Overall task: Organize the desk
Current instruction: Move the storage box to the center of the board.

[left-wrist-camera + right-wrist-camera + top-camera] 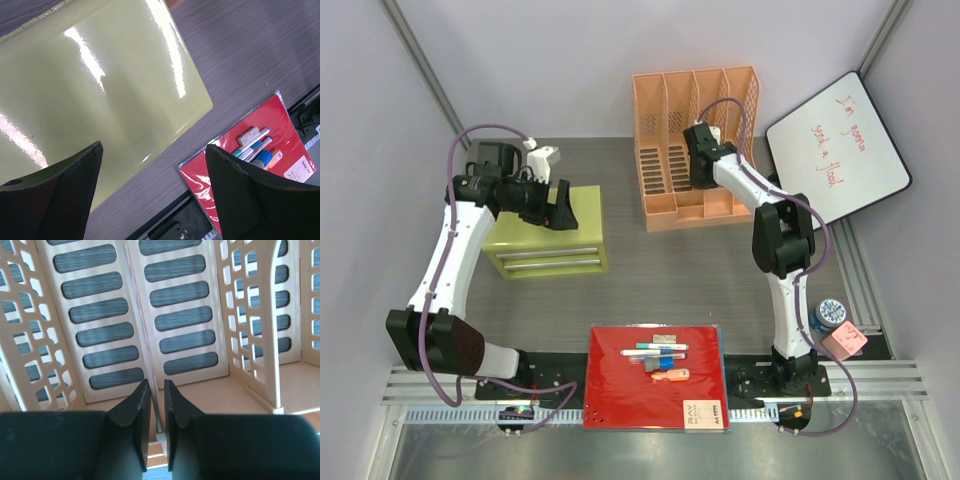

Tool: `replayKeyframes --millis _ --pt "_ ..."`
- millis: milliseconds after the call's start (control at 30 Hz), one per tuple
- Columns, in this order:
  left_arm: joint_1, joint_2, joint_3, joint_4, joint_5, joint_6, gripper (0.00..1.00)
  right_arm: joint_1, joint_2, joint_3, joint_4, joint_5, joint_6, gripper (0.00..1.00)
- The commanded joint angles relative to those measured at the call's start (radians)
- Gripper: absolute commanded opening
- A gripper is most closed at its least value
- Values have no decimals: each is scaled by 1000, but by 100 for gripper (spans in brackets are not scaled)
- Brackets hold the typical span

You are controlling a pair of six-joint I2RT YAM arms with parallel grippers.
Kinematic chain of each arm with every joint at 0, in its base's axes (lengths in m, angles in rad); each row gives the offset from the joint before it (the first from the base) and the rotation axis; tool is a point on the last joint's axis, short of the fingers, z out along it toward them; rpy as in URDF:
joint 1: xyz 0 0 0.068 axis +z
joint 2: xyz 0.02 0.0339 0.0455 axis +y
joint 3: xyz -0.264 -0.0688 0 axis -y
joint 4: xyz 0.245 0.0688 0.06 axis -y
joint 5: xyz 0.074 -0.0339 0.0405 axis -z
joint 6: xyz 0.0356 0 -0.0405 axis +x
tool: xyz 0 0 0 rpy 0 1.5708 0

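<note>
Dark grey wood-grain laminate desk (700, 270): large flat rectangular top with fine straight grain. A black strip and a ribbed silver rail run along its near edge. It fills the middle of the scene beneath both arms.

Lime-green glossy drawer cabinet (582, 218): boxy, with rounded corners and drawer fronts with slim bar handles. It stands on the desk at the left.

Orange plastic file rack (665, 160): four upright compartments with lattice side walls and a floor cut with rounded oblong slots, at the far centre-right.

White rectangular whiteboard (840, 150): dark rounded frame and red handwriting, lying askew at the far right.

Red shiny flat sleeve (620, 395): at the near edge between the arm bases, bearing several markers (655, 350) and a small white label.

Blue-and-white round roll (831, 312) and pink cube-like box (845, 342): near right, beside the right arm's base.

Left gripper (154, 150): black textured wedge fingers spread wide with nothing between them, over the cabinet's glossy top.

Right gripper (156, 386): smooth black fingers drawn close, leaving a narrow slit. They straddle a thin pale divider (159, 427) at the rack's front lip. Whether the pads press on it cannot be told.
</note>
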Motion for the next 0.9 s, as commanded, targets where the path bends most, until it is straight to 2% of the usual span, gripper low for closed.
replayKeyframes --millis 0,467,667,867 --pt "0 -21 -4 53 -29 -15 83 32 -57 -103 0 -12 12 17" --pt "2 -51 -53 101 -83 -10 82 294 -382 -618 143 16 122 16" --pt "2 -65 -52 95 -83 -1 82 357 -485 -764 148 13 174 16" --pt "2 -65 -45 92 -83 -2 82 391 -543 -823 158 15 204 17"
